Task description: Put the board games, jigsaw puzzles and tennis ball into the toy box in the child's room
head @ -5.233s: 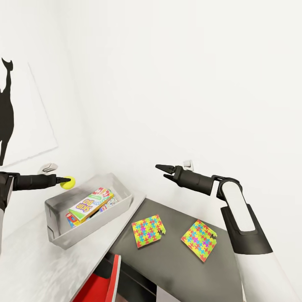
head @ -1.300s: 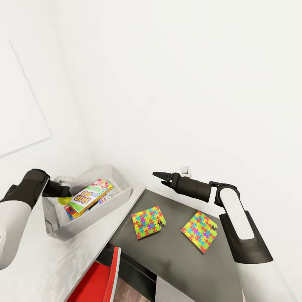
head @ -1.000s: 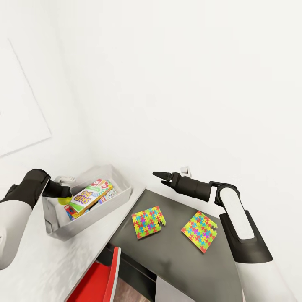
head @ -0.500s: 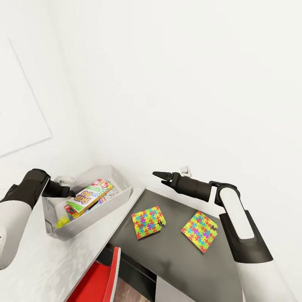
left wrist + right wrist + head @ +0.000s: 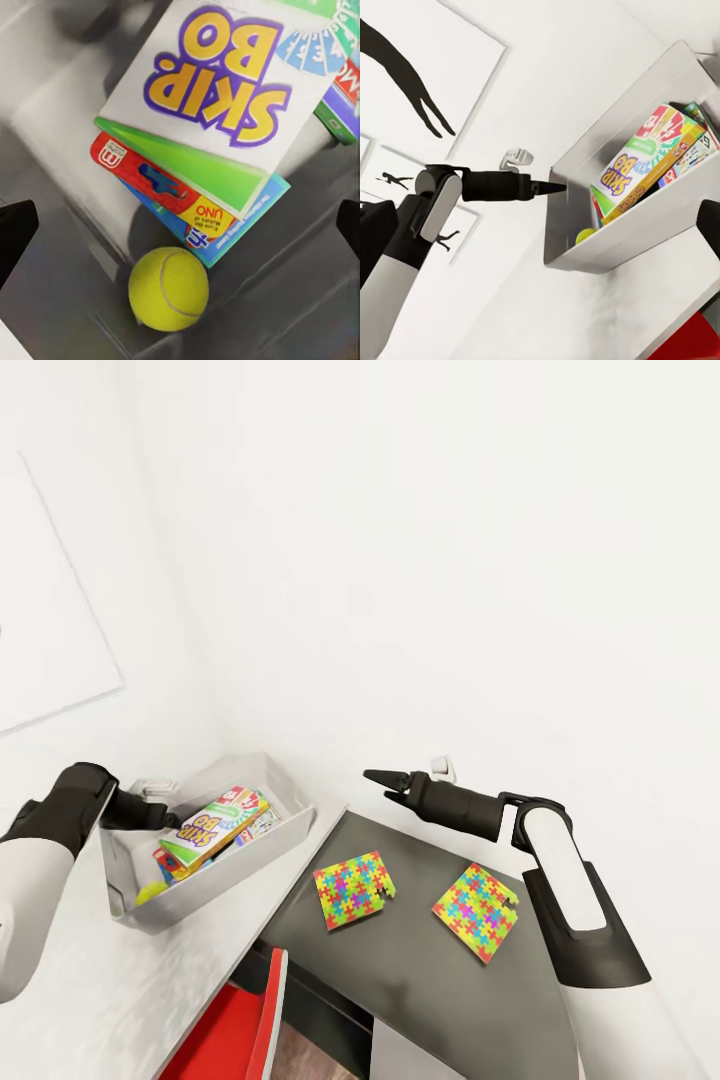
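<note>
**Colours in the child's room**

The small yellow-green tennis ball (image 5: pixel 168 289) lies in the light grey plastic toy box (image 5: pixel 240 870). The white and green card game box (image 5: pixel 217 90) has yellow-purple SKIP-BO letters. Two thin puzzle sheets (image 5: pixel 355 887) (image 5: pixel 476 910) show yellow, pink, blue and green pieces on the dark grey desk top (image 5: pixel 420 980).

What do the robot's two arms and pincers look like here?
Both arms have glossy white shells joined by matte black segments. Each narrows into a slim black forearm ending in a pointed black pincer: left pincer, right pincer. No cables or markings are visible.
</note>
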Available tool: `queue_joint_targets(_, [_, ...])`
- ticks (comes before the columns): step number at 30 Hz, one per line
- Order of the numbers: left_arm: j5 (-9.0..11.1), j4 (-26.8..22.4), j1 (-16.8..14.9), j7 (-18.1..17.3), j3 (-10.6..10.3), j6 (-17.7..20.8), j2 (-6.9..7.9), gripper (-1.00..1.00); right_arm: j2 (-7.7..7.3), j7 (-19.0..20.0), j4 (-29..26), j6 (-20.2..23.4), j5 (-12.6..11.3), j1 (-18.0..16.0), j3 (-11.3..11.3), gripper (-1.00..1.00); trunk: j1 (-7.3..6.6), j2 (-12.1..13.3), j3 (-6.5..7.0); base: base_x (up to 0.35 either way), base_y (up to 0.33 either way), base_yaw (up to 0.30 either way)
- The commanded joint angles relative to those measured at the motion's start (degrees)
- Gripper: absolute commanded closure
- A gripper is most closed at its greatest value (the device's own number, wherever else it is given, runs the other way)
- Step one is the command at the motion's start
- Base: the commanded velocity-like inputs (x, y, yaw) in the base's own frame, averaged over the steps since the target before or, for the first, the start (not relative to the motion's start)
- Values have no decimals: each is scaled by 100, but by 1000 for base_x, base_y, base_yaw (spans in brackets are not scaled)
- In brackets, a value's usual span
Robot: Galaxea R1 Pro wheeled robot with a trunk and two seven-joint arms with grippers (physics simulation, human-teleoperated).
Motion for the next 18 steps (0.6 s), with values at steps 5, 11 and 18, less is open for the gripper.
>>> queue_joint_targets(5, [-33, -35, -3, -538, 67, -11, 36, -100, -4, -23, -3, 11, -18, -5, 6, -100, 4, -12, -12, 0, 0, 0])
queue_joint_targets(11, [-43, -88, -4, -1695, 220, -49, 231, -100, -10, -16, -3, 11, -18, -6, -5, -100, 4, -12, -12, 0, 0, 0])
queue_joint_targets(18, [-39, -102, -3, -2627, 551, -94, 478, -100, -11, -12, -3, 11, -18, -1, -12, -100, 4, -12, 3, 0, 0, -46])
